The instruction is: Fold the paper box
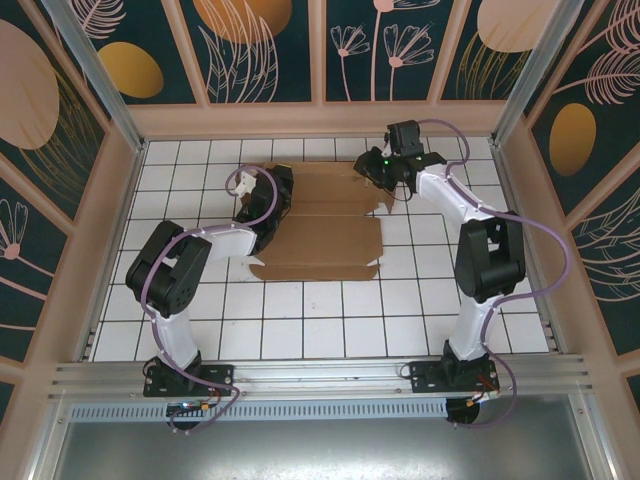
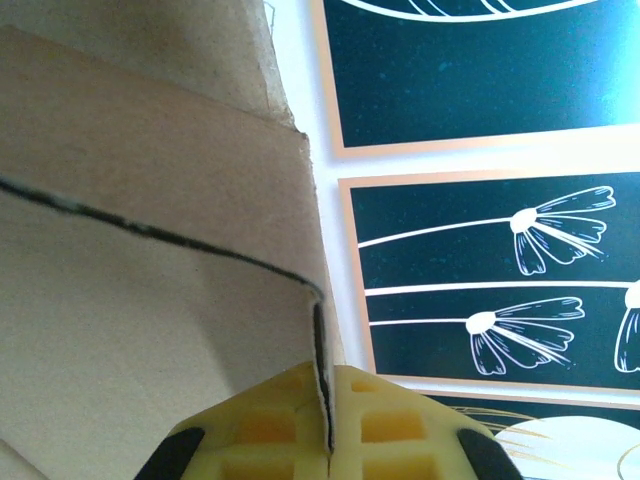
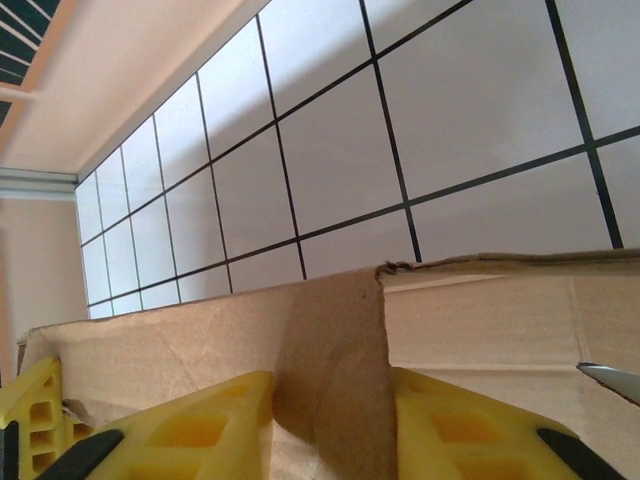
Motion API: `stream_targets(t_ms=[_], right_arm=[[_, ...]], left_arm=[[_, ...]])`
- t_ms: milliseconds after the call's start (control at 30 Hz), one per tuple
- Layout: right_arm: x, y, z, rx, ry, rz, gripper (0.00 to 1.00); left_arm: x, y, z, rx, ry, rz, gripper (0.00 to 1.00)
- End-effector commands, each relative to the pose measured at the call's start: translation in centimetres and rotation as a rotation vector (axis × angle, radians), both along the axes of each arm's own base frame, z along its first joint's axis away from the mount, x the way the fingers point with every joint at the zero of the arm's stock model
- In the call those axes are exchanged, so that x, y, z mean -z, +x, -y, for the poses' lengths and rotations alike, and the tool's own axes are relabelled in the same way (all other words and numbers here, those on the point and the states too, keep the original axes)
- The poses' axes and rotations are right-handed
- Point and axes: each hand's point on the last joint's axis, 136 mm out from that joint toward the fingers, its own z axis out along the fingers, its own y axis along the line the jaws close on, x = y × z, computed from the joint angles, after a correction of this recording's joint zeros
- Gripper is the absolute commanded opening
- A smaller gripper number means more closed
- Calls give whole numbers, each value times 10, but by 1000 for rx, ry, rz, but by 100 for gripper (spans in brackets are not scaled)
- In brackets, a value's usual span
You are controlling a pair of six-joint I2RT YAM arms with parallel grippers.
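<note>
The paper box [image 1: 320,225] is a brown cardboard sheet lying mostly flat on the white tiles, with flaps along its edges. My left gripper [image 1: 268,205] is at its left side. In the left wrist view that gripper [image 2: 328,400] is shut, its yellow fingers [image 2: 260,420] pinching a thin raised cardboard edge [image 2: 150,300]. My right gripper [image 1: 380,178] is at the sheet's far right corner. In the right wrist view a raised flap [image 3: 335,340] is in the gap of this gripper [image 3: 330,385], and the yellow fingers [image 3: 200,430] have not closed on it yet.
The white tiled floor [image 1: 330,320] is walled by a beige ledge and dark floral panels [image 1: 270,50]. Aluminium posts [image 1: 95,70] rise at the back corners. Open tiles lie in front of the sheet, toward the arm bases [image 1: 190,375].
</note>
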Motion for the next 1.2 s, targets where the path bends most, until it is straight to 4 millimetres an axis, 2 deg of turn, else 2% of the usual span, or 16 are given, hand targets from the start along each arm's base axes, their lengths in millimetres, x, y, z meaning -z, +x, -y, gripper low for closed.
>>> stream_targets(t_ms=[0, 133, 200, 267, 367, 433, 533, 667, 767, 833, 900, 967, 1167], right_arm=[[-9, -3, 10, 12, -23, 37, 37], [-16, -20, 24, 7, -101, 87, 41], [-27, -32, 32, 10, -120, 128, 41], [-28, -46, 40, 23, -137, 147, 41], [-17, -68, 48, 26, -171, 151, 39], [-1, -82, 46, 8, -192, 133, 35], [27, -91, 38, -19, -205, 73, 22], [52, -79, 25, -41, -186, 38, 9], [57, -59, 13, -53, -167, 43, 6], [60, -44, 13, -39, -195, 46, 5], [66, -33, 24, 4, -241, 32, 4], [74, -26, 43, 67, -300, 2, 4], [91, -20, 84, 171, -426, -33, 3]], left_arm=[[20, -5, 4, 27, 48, -50, 1], [22, -7, 1, 21, 66, -51, 0], [23, -8, 0, 21, 70, -53, 0], [20, -8, 0, 21, 71, -48, 0], [17, -6, 2, 26, 78, -46, 0], [15, -4, 4, 29, 82, -44, 0], [14, -2, 5, 33, 87, -42, 0], [16, -2, 4, 30, 92, -51, 0], [21, -1, 5, 34, 120, -82, 0], [21, -2, 5, 36, 134, -89, 0], [21, -3, 4, 37, 134, -92, 0], [22, -4, 5, 40, 132, -97, 0], [23, -2, 8, 55, 120, -98, 0]])
